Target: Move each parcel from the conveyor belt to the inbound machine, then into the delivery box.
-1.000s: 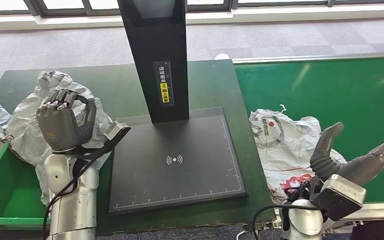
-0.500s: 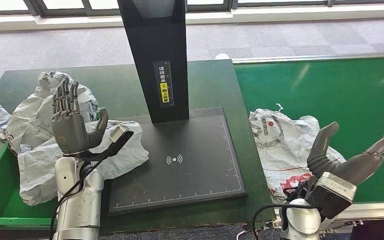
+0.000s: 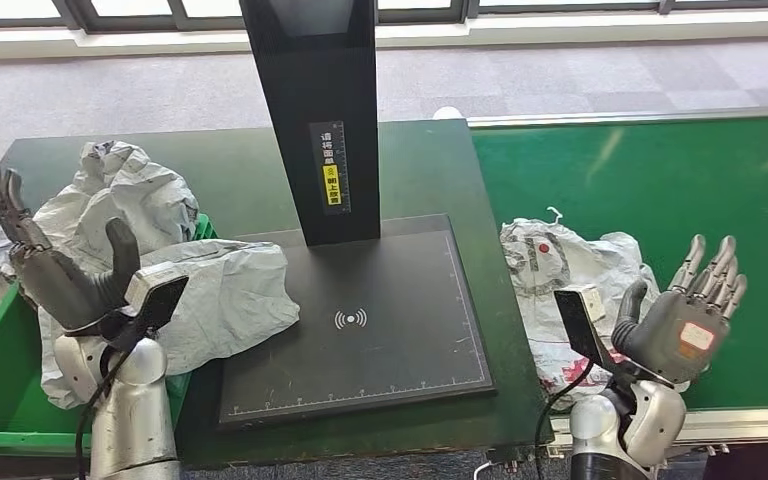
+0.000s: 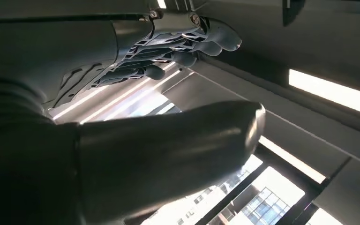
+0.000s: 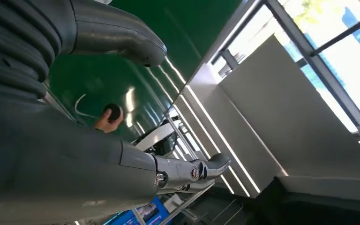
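Green belt (image 3: 660, 180), both hands raised, fingers spread

Crumpled grey parcel (image 3: 222, 300) overlapping scanner pad (image 3: 360, 330)

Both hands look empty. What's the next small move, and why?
Probably lower the right hand onto the crumpled grey plastic parcel lying at the near end of the green conveyor belt. Both hands are open and raised, the left hand holding nothing, and another grey plastic parcel overlaps the left edge of the black scanner platform, so the belt parcel seems next.
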Motion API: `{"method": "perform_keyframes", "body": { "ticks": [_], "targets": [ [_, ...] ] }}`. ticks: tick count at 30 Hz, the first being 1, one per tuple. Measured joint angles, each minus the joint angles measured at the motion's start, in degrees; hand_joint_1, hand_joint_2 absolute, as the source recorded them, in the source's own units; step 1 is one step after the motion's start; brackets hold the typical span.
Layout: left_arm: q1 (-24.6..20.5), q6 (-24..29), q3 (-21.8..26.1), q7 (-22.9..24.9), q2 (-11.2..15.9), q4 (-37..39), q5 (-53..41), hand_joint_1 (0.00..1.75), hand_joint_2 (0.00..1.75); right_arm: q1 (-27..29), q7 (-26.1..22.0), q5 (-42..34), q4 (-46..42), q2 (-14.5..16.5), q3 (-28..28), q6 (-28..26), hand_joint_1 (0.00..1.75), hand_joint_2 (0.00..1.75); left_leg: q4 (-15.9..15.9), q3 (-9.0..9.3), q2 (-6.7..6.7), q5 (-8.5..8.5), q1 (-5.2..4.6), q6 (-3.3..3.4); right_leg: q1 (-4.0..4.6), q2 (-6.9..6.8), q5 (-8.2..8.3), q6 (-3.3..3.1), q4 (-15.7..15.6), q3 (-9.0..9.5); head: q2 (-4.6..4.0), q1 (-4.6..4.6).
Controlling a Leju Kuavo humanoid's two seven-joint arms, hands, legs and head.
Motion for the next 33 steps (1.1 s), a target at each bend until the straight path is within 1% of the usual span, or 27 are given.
{"method": "perform_keyframes", "body": {
  "ticks": [4, 5, 6, 8, 9, 10, 12, 15, 17, 19, 22, 23, 24, 26, 28, 30, 31, 33],
  "targets": [
    [0.1, -0.2, -0.6, -1.4, 0.0, 0.2, 3.2, 0.00, 0.00, -1.1, 2.0, 2.5, 2.5, 0.3, -2.9, 0.0, 0.00, 1.75, 0.0, 0.01, 0.02, 0.00, 0.00, 0.00, 0.00, 0.02, 0.00, 0.00, 0.0, -0.03, 0.00, 0.00],
    [0.2, -0.7, -1.0, -2.1, 0.0, 0.4, 5.7, 0.00, 0.44, -1.4, 4.2, 4.0, 3.2, 0.3, -3.4, 0.0, 0.00, 1.75, 0.0, 0.02, 0.04, 0.00, 0.00, -0.01, 0.00, 0.04, 0.00, 0.00, 0.0, -0.05, 0.00, 0.00],
    [0.4, -1.7, -2.0, -2.9, 0.1, 0.7, 9.5, 0.00, 0.87, -1.7, 7.8, 5.8, 4.2, 0.1, -3.8, 0.0, 0.00, 1.75, 0.0, 0.03, 0.04, 0.00, 0.00, -0.01, 0.00, 0.05, 0.00, 0.00, 0.0, -0.05, 0.00, 0.00],
    [1.6, -6.8, -5.9, -4.0, 0.6, 1.1, 19.7, 0.00, 1.75, -2.1, 17.9, 9.0, 7.8, -1.3, -4.1, 0.0, 0.00, 1.75, 0.0, 0.01, -0.03, 0.00, 0.00, 0.00, 0.00, 0.00, -0.02, 0.02, 0.0, -0.01, 0.00, 0.00],
    [2.4, -10.3, -8.4, -4.1, 1.0, 1.0, 24.4, 0.00, 1.75, -2.2, 22.3, 9.7, 10.0, -2.2, -4.1, 0.0, 0.00, 1.75, 0.0, -0.01, -0.09, 0.00, 0.00, 0.00, 0.00, -0.06, -0.03, 0.04, 0.0, 0.02, 0.00, 0.00],
    [3.2, -14.1, -10.7, -4.1, 1.4, 0.8, 28.4, 0.00, 1.75, -2.3, 25.5, 10.0, 12.1, -3.2, -4.1, 0.0, 0.00, 1.75, 0.0, -0.03, -0.13, 0.00, 0.00, 0.00, -0.01, -0.10, -0.04, 0.06, 0.0, 0.03, 0.00, 0.00],
    [4.9, -21.7, -14.3, -4.2, 2.1, -0.4, 34.5, 0.00, 1.75, -2.8, 28.5, 10.3, 16.6, -5.1, -4.1, 0.0, 0.00, 1.75, 0.0, -0.04, -0.11, -0.01, -0.02, 0.01, -0.03, -0.08, -0.04, 0.08, 0.0, 0.02, 0.00, 0.00],
    [8.1, -33.8, -18.8, -4.4, 2.9, -3.4, 42.1, 0.00, 1.75, -5.0, 29.8, 10.4, 25.5, -8.5, -4.8, 0.0, 0.00, 1.75, 0.0, 0.05, 0.07, -0.09, -0.06, 0.09, -0.05, 0.10, -0.05, 0.10, -0.1, 0.02, 0.00, -0.02],
    [10.1, -40.3, -21.9, -4.5, 3.4, -5.4, 45.7, 0.00, 1.75, -6.0, 29.9, 10.3, 30.9, -10.4, -5.9, 0.0, 0.00, 1.75, 0.0, 0.01, -0.03, -0.11, -0.07, 0.13, -0.06, -0.01, -0.08, 0.15, -0.1, 0.04, 0.00, -0.02],
    [11.5, -43.2, -23.8, -4.5, 3.7, -6.9, 47.1, 0.00, 1.75, -6.8, 29.9, 10.2, 34.6, -11.6, -6.6, 0.0, 0.00, 1.75, 0.0, -0.01, -0.08, -0.11, -0.07, 0.14, -0.05, -0.06, -0.10, 0.17, -0.1, 0.03, 0.00, -0.02],
    [13.1, -47.1, -25.4, -4.6, 4.1, -8.8, 48.6, 0.00, 1.75, -8.2, 29.4, 8.8, 40.0, -13.4, -7.2, 0.0, 0.00, 1.75, 0.0, 0.02, 0.05, -0.12, -0.07, 0.12, -0.02, 0.05, -0.10, 0.17, -0.1, 0.01, 0.00, -0.02],
    [13.6, -49.1, -25.7, -4.6, 4.2, -9.5, 49.3, 0.00, 1.75, -8.8, 28.4, 7.4, 42.2, -14.0, -7.5, 0.5, 0.00, 1.75, 0.0, 0.02, 0.05, -0.12, -0.06, 0.12, -0.02, 0.05, -0.10, 0.16, -0.1, 0.01, 0.00, -0.02],
    [14.0, -51.2, -25.9, -4.5, 4.2, -10.1, 50.0, 0.00, 1.75, -9.4, 26.4, 5.3, 44.4, -14.6, -7.9, 1.4, 0.00, 1.75, 0.0, 0.01, 0.05, -0.12, -0.06, 0.13, -0.02, 0.06, -0.10, 0.16, -0.1, 0.02, 0.00, -0.02],
    [14.6, -54.2, -26.1, -4.5, 4.2, -11.2, 51.0, 0.00, 1.75, -10.8, 19.2, -0.6, 48.4, -15.2, -9.4, 4.8, 0.00, 1.75, 0.0, 0.03, 0.07, -0.12, -0.05, 0.13, -0.02, 0.07, -0.10, 0.15, -0.1, 0.02, 0.00, -0.02],
    [14.8, -55.6, -26.0, -4.4, 4.2, -12.1, 51.5, 0.00, 1.75, -12.1, 11.0, -6.8, 51.2, -15.3, -11.4, 9.7, 0.00, 1.75, 0.0, 0.09, 0.16, -0.12, -0.04, 0.12, -0.01, 0.14, -0.09, 0.15, -0.1, 0.04, 0.00, -0.01],
    [15.0, -56.5, -25.9, -4.4, 4.2, -12.6, 51.5, 0.00, 1.75, -13.5, 5.5, -11.4, 53.3, -15.4, -13.4, 15.3, 0.00, 1.75, 0.0, 0.20, 0.33, -0.14, -0.01, 0.11, 0.01, 0.28, -0.08, 0.13, -0.1, 0.09, 0.00, -0.02],
    [15.1, -57.0, -25.9, -4.4, 4.2, -12.8, 51.4, 0.00, 1.75, -14.3, 4.0, -12.9, 54.2, -15.5, -14.4, 18.0, 0.44, 1.75, 0.0, 0.26, 0.43, -0.17, 0.00, 0.10, 0.01, 0.36, -0.07, 0.12, -0.1, 0.12, 0.00, -0.02],
    [15.1, -57.6, -25.6, -4.4, 4.2, -13.1, 51.2, 0.00, 1.75, -15.5, 2.6, -14.5, 55.7, -15.5, -15.9, 22.0, 1.31, 1.75, 0.0, 0.38, 0.61, -0.23, 0.00, 0.07, 0.02, 0.52, -0.05, 0.10, -0.1, 0.24, 0.00, -0.02]
  ]
}}
